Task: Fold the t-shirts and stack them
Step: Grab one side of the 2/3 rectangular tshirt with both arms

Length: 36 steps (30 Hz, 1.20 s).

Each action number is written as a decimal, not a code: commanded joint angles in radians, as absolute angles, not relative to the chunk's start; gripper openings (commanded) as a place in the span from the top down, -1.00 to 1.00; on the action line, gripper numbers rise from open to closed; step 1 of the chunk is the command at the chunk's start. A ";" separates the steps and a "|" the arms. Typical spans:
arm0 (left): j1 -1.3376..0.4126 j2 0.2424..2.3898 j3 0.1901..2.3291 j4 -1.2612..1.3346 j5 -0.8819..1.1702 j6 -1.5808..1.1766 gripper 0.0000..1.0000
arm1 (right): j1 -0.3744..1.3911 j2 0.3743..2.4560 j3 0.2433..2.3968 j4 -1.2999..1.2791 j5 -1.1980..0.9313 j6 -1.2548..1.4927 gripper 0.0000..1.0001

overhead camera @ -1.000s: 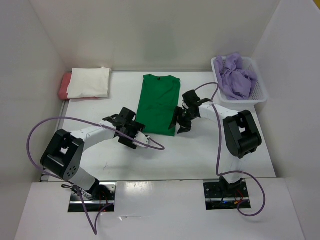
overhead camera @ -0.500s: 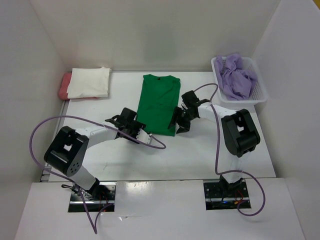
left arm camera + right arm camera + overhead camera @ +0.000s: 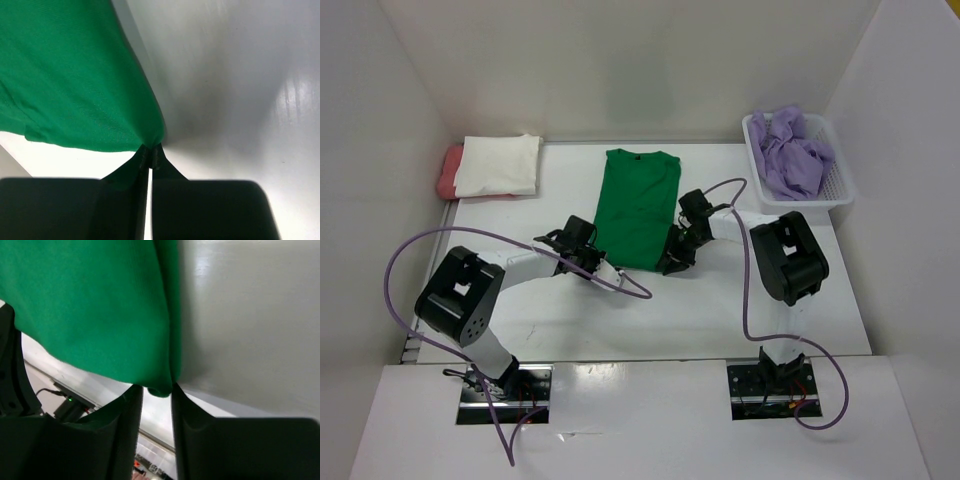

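Left wrist view: pinches the near-left corner of the green t-shirt [image 3: 75, 75] between the dark fingers of the left tool [image 3: 149, 154], clenched so tight that no gap shows, the knit bunched into a small peak at the tips. Probably grips there so as to lift the hem and carry it toward the collar for a fold.

Right wrist view: straddles the opposite near corner with the right tool [image 3: 157, 390], fingers part-way apart and a rolled lip of green cloth sitting between them; cannot tell whether clamped or merely set around it. Mirrors the left side, judged as a two-corner hold meant to keep the hem straight.

Farther out, from the top: lies flat and lengthwise on the counter [image 3: 720, 310], collar away from the arms, sleeves tucked into a narrow rectangle. Soft, matte, fine knit against a smooth, glossy white surface. Rests folded at the far left, cream-white t-shirt [image 3: 500, 165] atop salmon-red t-shirt [image 3: 447, 175], seemingly the start of the stack. Waits crumpled in the white mesh basket [image 3: 845, 190] at far right, lavender t-shirt [image 3: 790, 150].
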State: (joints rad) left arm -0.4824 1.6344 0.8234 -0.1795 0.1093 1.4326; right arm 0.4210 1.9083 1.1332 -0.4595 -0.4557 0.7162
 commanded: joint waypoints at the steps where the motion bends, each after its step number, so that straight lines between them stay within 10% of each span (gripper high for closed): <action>1: -0.485 1.649 0.836 -0.210 0.140 1.463 0.99 | 0.431 1.957 1.150 -0.434 -0.426 0.707 0.34; 6: -0.485 1.649 0.845 -0.228 0.158 1.454 0.99 | 0.431 1.957 1.150 -0.434 -0.426 0.698 1.00; 24: -0.699 1.362 0.810 -0.769 0.064 1.163 0.99 | 0.583 1.591 0.968 -0.715 -0.506 0.597 1.00; 36: -0.759 1.232 1.213 -1.221 0.278 0.944 0.99 | 0.741 1.241 1.012 -0.936 -0.590 0.814 1.00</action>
